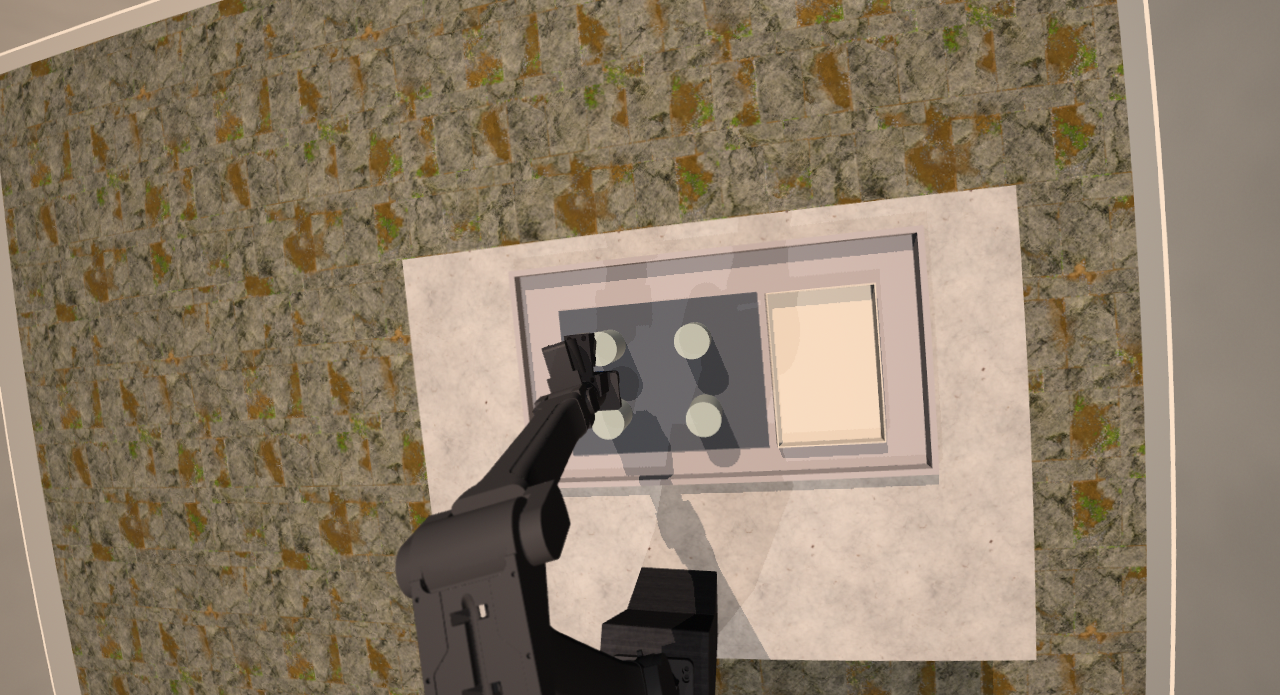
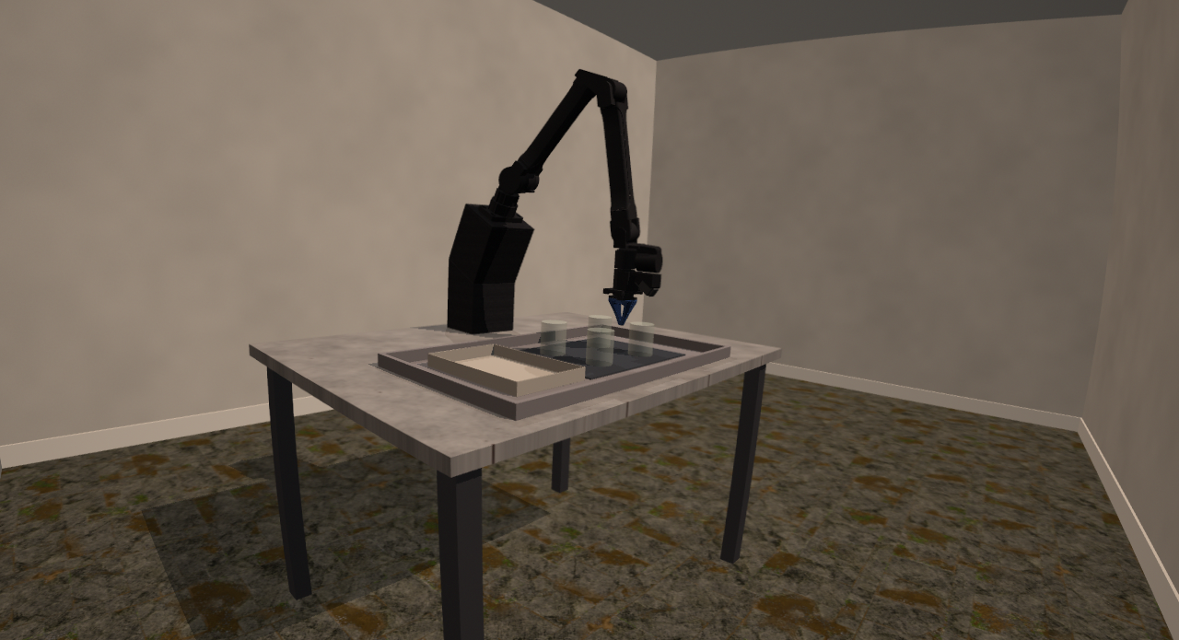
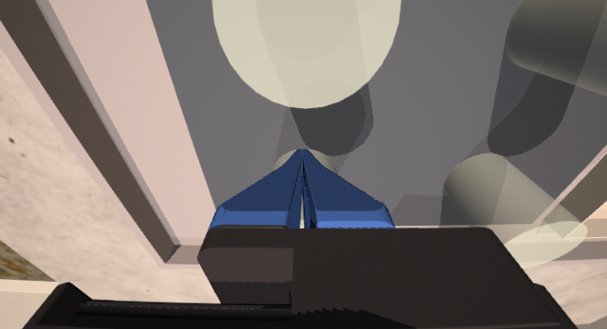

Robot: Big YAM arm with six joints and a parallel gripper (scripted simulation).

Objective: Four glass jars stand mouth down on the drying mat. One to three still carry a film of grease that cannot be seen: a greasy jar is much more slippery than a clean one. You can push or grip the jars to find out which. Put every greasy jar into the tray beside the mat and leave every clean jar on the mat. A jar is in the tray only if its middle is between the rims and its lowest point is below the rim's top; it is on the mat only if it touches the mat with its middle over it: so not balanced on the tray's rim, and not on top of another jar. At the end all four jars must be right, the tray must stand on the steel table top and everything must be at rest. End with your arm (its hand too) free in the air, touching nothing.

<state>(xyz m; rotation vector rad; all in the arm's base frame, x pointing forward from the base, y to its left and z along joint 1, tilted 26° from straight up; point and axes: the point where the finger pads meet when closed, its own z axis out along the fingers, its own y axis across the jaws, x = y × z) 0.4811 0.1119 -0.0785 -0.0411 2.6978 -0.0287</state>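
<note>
Mottled stone flooring is surrounding the pale desk (image 1: 501, 315) in the top view, where the dark mat (image 1: 657, 373) is carrying all four jars and the tray (image 1: 878, 360) is standing just beside the mat, nothing in it. The tool (image 1: 590, 369) is being held over the mat's side away from the tray, between two jars: one jar (image 1: 609, 348) just beyond it, another (image 1: 610, 422) just nearer the arm's base.

Seen from the exterior view, the tool (image 2: 621, 316) is hanging above the jar tops, apparently touching nothing.

Through the wrist view, the blue fingers are being pressed together, gripping nothing. For a push test, the closed tip is probably best lowered beside one jar and driven gently toward the mat's middle, since the frame's raised edge (image 3: 95, 130) is lying near, while open mat (image 3: 427, 106) is showing between the jars.
</note>
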